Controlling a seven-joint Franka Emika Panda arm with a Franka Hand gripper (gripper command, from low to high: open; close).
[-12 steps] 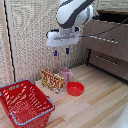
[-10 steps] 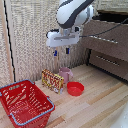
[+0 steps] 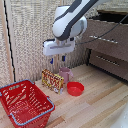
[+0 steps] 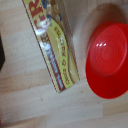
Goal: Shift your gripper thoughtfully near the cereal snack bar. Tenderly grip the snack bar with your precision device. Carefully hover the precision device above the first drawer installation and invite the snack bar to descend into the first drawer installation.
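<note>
Yellow-orange, red-edged cereal snack bar pack (image 3: 52, 80) stands propped on the light wooden tabletop (image 3: 95, 107), free of any grip. Pink mug (image 3: 65, 74) right behind it, shallow red bowl (image 3: 75, 88) just beside it, red wire basket (image 3: 25, 102) near its other side. Whitish-grey pincer (image 3: 56, 60) hangs directly above the pack, blue-tipped fingers (image 3: 51, 61) apart, holding nothing. Taupe wooden cabinet's top drawer (image 3: 107, 37) sits well away from the pack, pulled out a little.
</note>
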